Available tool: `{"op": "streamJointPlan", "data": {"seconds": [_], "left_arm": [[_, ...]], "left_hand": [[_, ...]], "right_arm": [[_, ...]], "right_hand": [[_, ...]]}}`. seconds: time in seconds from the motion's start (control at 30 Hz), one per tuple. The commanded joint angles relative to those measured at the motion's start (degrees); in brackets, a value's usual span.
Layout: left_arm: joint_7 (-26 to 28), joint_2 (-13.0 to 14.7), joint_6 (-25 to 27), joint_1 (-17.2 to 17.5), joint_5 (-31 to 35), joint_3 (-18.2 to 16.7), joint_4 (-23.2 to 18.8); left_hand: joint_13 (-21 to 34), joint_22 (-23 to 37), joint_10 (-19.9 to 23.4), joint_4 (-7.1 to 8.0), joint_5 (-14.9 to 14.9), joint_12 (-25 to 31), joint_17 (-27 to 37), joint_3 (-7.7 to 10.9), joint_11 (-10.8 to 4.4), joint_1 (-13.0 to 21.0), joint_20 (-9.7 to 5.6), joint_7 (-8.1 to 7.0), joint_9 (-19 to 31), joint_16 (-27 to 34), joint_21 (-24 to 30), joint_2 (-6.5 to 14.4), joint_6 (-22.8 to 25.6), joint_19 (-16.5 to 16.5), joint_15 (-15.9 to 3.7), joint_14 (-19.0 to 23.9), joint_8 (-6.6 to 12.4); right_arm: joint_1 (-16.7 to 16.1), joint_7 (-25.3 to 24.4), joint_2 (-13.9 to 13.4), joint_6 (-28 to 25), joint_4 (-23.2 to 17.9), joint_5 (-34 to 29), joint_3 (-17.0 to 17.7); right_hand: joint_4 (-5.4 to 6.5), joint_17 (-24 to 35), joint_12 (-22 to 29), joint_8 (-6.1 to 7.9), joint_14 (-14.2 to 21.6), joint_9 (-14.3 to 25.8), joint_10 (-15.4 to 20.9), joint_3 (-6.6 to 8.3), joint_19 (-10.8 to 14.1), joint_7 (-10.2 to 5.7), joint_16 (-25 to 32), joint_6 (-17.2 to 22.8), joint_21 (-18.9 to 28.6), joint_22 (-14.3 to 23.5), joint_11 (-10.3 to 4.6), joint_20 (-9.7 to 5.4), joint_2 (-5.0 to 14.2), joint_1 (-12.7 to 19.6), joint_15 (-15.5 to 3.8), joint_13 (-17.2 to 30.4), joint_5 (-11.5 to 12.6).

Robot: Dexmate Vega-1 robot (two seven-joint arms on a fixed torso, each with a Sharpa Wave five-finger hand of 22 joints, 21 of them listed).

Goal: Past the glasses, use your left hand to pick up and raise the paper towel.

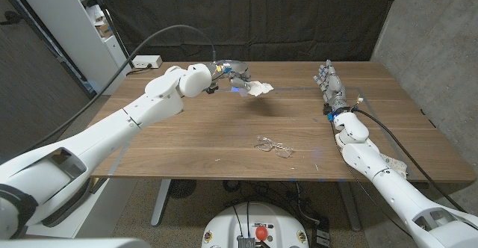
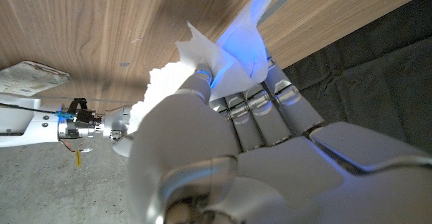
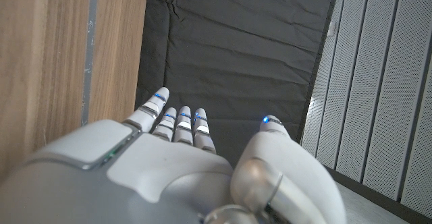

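My left hand (image 1: pixel 233 75) grips a crumpled white paper towel (image 1: pixel 259 89) and holds it in the air above the far middle of the table; its shadow falls on the wood below. In the left wrist view the paper towel (image 2: pixel 226 59) sticks out between the fingers (image 2: pixel 263 113) of my left hand (image 2: pixel 223 150). A pair of glasses (image 1: pixel 273 146) lies on the table nearer to me, right of centre. My right hand (image 1: pixel 329 81) is held in the air above the far right of the table, fingers straight and apart, holding nothing; the right wrist view shows that hand (image 3: pixel 182 163) too.
A white power strip (image 1: pixel 145 62) sits at the table's far left corner beside a white shelf unit (image 1: pixel 67 24). A black curtain hangs behind the wooden table (image 1: pixel 187 143). A cable (image 1: pixel 388 128) runs along my right arm.
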Motion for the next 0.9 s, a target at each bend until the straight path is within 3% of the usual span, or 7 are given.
{"op": "streamJointPlan", "data": {"seconds": [0.03,0.27,0.9], "left_arm": [[0.3,0.5,-1.3,-0.1,-2.2,-1.6,-1.4],[0.5,0.5,-1.0,-0.5,-3.0,-2.6,-2.1],[0.0,1.1,1.1,-1.7,-4.4,-4.3,-5.1]], "left_hand": [[0.3,0.2,0.6,0.02,0.2,-0.1,0.1,-0.15,-0.15,0.1,-0.07,-0.02,0.1,-0.1,-0.2,0.5,0.5,0.0,-1.65,-0.1,0.43],[0.4,0.2,0.6,0.05,0.2,-0.2,0.2,-0.22,-0.11,0.1,-0.08,-0.02,0.2,-0.1,-0.1,0.5,0.6,0.0,-1.64,-0.2,0.47],[0.9,0.2,0.3,0.13,0.2,-0.5,0.3,-0.32,-0.2,0.0,0.0,0.06,0.2,-0.2,-0.1,0.6,0.4,-0.1,-1.59,-0.2,0.44]], "right_arm": [[0.2,-0.4,-0.1,-0.6,-0.3,-0.2,-0.1],[0.5,-0.3,0.0,-1.0,0.0,-0.2,-0.4],[0.9,0.5,0.0,-0.6,0.4,0.0,-0.4]], "right_hand": [[-0.09,0.2,0.0,-0.05,0.3,0.1,0.6,0.05,0.6,0.13,0.5,0.6,-0.1,0.3,0.26,-0.01,0.8,0.1,0.04,0.3,0.1],[-0.18,0.2,0.3,0.04,1.6,0.1,1.6,0.02,2.1,0.05,0.9,1.0,0.4,0.3,-0.13,-0.33,0.94,0.1,-0.65,0.3,0.1],[-0.28,0.2,0.2,0.1,1.7,0.1,1.6,0.03,2.2,-0.08,0.9,1.3,0.2,0.3,-0.17,-0.33,1.15,0.2,-0.62,0.3,0.1]]}}
